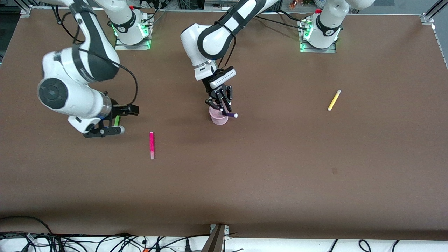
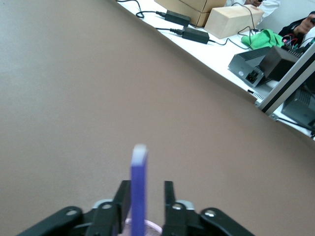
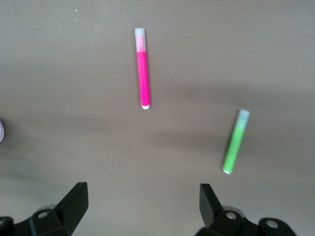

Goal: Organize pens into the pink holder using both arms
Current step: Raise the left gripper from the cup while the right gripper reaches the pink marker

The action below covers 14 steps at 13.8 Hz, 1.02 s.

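pens are light, stiff and slick, best pinched mid-barrel. left gripper (image 1: 223, 106), directly over the small translucent pale-pink plastic cup (image 1: 219, 119), opens its fingers to let go of the slim purple marker pen (image 1: 230, 114). right gripper (image 1: 111, 123), fingers spread wide and empty, hovers over the green marker pen (image 3: 235, 142) toward the right arm's end from the cup. magenta-pink marker pen (image 1: 152, 145) lies between them, nearer the front camera; yellow marker pen (image 1: 334, 100) lies well apart toward the left arm's end.
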{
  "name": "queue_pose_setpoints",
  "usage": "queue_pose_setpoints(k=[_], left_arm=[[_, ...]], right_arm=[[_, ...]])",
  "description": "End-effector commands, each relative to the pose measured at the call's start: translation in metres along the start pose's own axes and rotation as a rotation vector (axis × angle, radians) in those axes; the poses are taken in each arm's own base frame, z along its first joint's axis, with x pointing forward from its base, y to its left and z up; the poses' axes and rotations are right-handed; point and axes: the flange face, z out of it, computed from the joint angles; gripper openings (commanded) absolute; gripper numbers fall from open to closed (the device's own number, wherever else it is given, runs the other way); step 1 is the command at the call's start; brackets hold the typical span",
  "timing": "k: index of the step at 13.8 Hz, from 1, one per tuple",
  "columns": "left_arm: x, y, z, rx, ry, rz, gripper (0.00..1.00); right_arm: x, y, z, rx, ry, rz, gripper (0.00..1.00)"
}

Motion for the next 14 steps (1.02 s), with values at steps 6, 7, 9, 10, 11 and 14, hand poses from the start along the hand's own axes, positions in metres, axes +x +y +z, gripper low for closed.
queue_pose_setpoints(k=[6,7,9,10,11,14], left_arm=[[0.103,0.041,-0.028,0.035,-0.068,-0.006,1.00],[0.134,0.046,-0.027,0.061,-0.110,0.013,1.00],[0.198,0.052,-0.018,0.102,-0.197,0.032,1.00],[0.231,0.054,-0.012,0.117,-0.241,0.043,1.00],[0.264,0.054,-0.008,0.121,-0.289,0.058,1.00],[0.358,0.043,0.011,0.114,-0.411,0.138,1.00]], right_arm=[[0.051,-0.017,0.103,0.043,0.077,-0.010,0.99],[0.057,-0.015,0.114,0.025,0.094,-0.026,0.98],[0.065,-0.013,0.133,0.005,0.127,-0.044,0.94],[0.068,-0.013,0.143,0.012,0.134,-0.045,0.93],[0.070,-0.012,0.154,0.016,0.140,-0.048,0.91],[0.069,-0.008,0.171,0.019,0.133,-0.044,0.83]])
